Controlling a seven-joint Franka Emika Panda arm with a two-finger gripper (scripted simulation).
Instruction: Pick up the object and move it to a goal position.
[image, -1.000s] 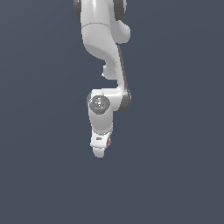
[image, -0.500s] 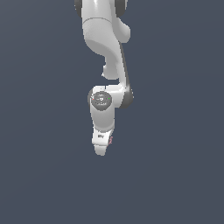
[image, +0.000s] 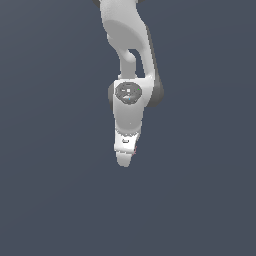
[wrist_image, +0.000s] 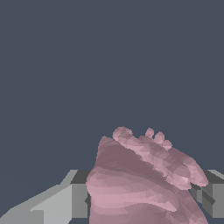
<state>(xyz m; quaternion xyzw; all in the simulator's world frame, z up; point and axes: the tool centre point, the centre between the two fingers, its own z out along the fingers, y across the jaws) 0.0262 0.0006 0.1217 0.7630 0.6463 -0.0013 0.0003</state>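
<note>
Object (wrist_image: 140, 183), dusty pink and lumpy, sits right between the jaws in the wrist view, filling the gap, with a grey finger (wrist_image: 65, 199) pressed against one flank and the other finger (wrist_image: 212, 192) against the opposite side. So the jaws are closed on it, gripping it, and its knobbly, petal-like edge sticks out past the fingertips. Switch to the exterior view and the gripper (image: 125, 155) hangs pointing downward, a white wedge seen nearly edge-on, and only a tiny sliver of pink (image: 134, 149) peeks out at its side toward the exterior view's right; the rest of the object is hidden behind the white body. Above the gripper comes the round grey wrist flange (image: 128, 93), then the white arm (image: 125, 30) rising up and out of the top of the picture. All around is plain slate-blue background (image: 50, 150) in both views, with no surface visible under the gripper, so the object is held in the air.
</note>
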